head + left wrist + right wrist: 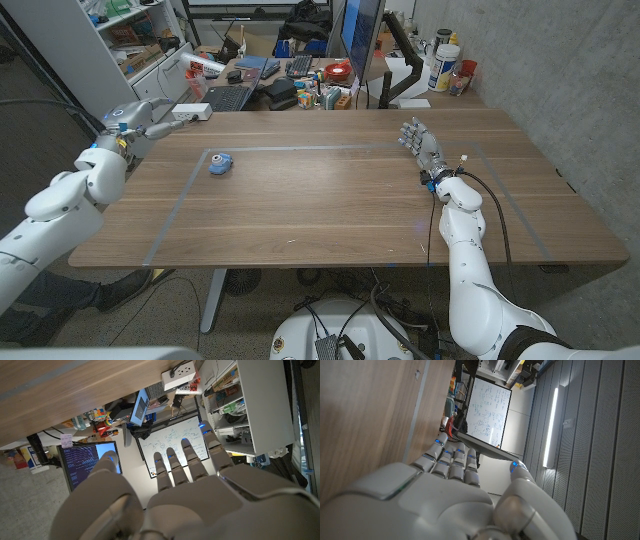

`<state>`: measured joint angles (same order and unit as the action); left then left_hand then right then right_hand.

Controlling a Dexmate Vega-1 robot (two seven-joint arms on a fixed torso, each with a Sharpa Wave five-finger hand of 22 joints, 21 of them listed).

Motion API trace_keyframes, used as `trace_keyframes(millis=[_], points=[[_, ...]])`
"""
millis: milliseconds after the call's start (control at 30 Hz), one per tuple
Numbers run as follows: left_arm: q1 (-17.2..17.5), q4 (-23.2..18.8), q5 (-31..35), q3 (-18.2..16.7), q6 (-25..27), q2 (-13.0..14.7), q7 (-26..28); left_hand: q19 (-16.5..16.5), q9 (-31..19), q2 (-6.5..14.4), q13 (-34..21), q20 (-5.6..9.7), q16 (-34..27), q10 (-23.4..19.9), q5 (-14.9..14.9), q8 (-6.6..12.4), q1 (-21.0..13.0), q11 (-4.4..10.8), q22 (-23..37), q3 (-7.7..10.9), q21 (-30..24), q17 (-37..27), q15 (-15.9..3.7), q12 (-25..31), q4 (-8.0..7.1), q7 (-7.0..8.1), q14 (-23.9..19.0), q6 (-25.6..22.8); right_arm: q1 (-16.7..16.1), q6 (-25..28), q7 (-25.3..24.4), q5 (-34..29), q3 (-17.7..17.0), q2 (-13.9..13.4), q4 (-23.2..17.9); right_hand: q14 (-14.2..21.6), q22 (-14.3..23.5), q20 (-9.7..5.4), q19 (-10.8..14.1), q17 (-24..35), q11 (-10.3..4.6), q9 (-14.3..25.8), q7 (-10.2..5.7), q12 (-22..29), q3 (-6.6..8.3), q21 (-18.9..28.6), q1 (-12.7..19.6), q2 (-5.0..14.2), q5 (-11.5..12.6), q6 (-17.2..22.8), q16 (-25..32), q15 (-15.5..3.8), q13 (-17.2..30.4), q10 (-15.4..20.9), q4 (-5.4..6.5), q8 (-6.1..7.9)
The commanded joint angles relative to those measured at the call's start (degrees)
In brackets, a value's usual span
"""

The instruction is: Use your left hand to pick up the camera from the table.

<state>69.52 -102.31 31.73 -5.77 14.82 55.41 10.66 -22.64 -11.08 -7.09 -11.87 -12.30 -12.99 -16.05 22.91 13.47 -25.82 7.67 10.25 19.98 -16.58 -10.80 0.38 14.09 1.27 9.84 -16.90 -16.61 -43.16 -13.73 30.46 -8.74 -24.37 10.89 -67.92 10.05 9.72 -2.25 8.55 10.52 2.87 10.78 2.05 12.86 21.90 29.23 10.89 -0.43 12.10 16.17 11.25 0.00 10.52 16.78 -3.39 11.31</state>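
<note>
The left hand [150, 122] is up off the table [330, 200], fingers spread, holding nothing. The little blue camera [221, 163] sits on the table, near it. The right hand [420, 142] is open too.

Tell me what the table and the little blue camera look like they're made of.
Table: looks like wood or wood veneer, with visible brown grain running lengthwise and a matte finish. Camera: probably plastic, light blue with a darker patch; too small to be sure.
</note>
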Motion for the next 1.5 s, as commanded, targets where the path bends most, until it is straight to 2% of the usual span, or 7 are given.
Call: trace_keyframes(millis=[33,333,467,567,833,1133,1500], points=[[-1.8,0.6,0.5,2.5,3.0,1.9,-2.2,-1.0,-0.1,-0.3,-0.2,0.09,-0.1,0.3,0.3,0.03,-0.2,-0.37,0.3,-0.39,-0.3,-0.3,0.81,0.0,0.01,-0.27,-0.4,-0.2,-0.5,0.6,-0.1,-0.3,0.0,0.1,-1.0,0.6,0.2,-0.38,0.7,0.2,-0.11,0.2,-0.13,-0.3,0.03,-0.2,0.2,0.62,0.3,0.3,0.0,-0.2,0.2,0.4,-0.35,0.09],[-3.1,1.5,1.1,5.2,3.9,3.2,-2.0,-2.3,-0.2,0.3,-0.5,0.14,0.3,0.6,0.5,0.09,-1.5,-0.37,0.3,0.06,-0.3,-0.3,-0.66,-0.2,0.52,-0.32,-0.4,-0.8,-0.7,1.3,-0.2,-0.5,0.1,-0.1,-1.8,0.6,0.3,-0.3,0.7,0.2,-0.1,0.3,-0.22,-0.3,-0.01,-0.5,0.1,0.67,0.3,0.4,-0.1,-0.17,0.2,0.4,-0.38,0.1],[-3.6,1.9,1.4,6.3,4.4,3.3,-1.0,2.0,-0.2,0.7,-0.9,-0.05,1.0,1.0,0.7,-0.09,-3.1,-0.17,0.2,0.46,2.1,-0.7,-1.45,-0.5,1.17,-0.28,1.3,-0.9,-0.6,1.5,-0.2,-0.5,0.2,-0.2,-1.8,0.7,0.3,-0.26,0.8,0.2,-0.17,0.3,-0.21,-0.3,-0.03,-0.6,0.1,0.68,0.3,0.4,0.0,-0.16,0.2,0.4,-0.39,0.11],[-3.9,2.4,1.5,7.1,4.6,3.2,-0.1,5.1,-0.3,0.7,-1.2,-0.12,1.8,1.9,0.7,-0.27,-3.6,-0.22,0.2,0.4,3.9,-1.0,-0.87,-0.9,1.36,-0.19,4.2,-1.0,-0.5,1.6,-0.2,-0.6,0.3,-0.2,-1.8,0.7,0.3,-0.27,0.8,0.2,-0.14,0.3,-0.22,-0.3,-0.04,-0.7,0.1,0.69,0.3,0.4,0.0,-0.13,0.2,0.4,-0.4,0.1],[-4.9,3.7,0.9,8.7,4.8,3.5,0.9,7.0,-0.3,0.6,-1.5,-0.13,2.9,4.7,0.7,-0.6,-4.5,-0.08,0.2,0.2,5.0,-1.0,0.88,-1.9,1.8,0.01,10.4,-0.9,-0.3,1.9,-0.2,-1.0,0.5,-0.3,-1.6,0.7,0.3,-0.25,0.9,0.2,-0.16,0.3,-0.26,-0.4,-0.07,-0.9,0.1,0.71,0.3,0.4,0.0,-0.15,0.2,0.4,-0.42,0.09],[-6.6,5.2,-0.2,10.4,4.9,4.3,0.5,5.6,-0.3,-0.2,-1.7,0.02,2.1,7.5,0.8,-1.95,-5.9,-0.04,0.3,-0.08,4.5,-0.8,1.48,-2.5,2.76,1.08,10.4,2.4,-0.1,1.8,-0.5,-1.2,0.6,-0.2,-1.0,0.7,0.3,-0.12,0.9,0.2,-0.19,0.3,-0.33,-0.3,-0.13,-1.2,0.1,0.72,0.3,0.4,-0.1,-0.2,0.2,0.5,-0.45,0.06],[-11.0,7.7,-0.9,14.5,5.1,5.1,-1.0,0.6,-0.3,-1.1,-1.8,0.1,1.0,6.3,1.2,-0.84,-8.2,0.05,0.4,-0.53,3.1,-0.5,1.22,-1.6,4.26,2.0,7.4,0.2,-0.3,1.7,-1.0,-1.3,0.5,0.1,-1.0,0.8,0.3,-0.07,1.0,0.2,-0.06,0.3,-0.4,-0.4,-0.18,-1.5,0.1,0.76,0.3,0.5,-0.1,-0.19,0.2,0.5,-0.49,0.08]])
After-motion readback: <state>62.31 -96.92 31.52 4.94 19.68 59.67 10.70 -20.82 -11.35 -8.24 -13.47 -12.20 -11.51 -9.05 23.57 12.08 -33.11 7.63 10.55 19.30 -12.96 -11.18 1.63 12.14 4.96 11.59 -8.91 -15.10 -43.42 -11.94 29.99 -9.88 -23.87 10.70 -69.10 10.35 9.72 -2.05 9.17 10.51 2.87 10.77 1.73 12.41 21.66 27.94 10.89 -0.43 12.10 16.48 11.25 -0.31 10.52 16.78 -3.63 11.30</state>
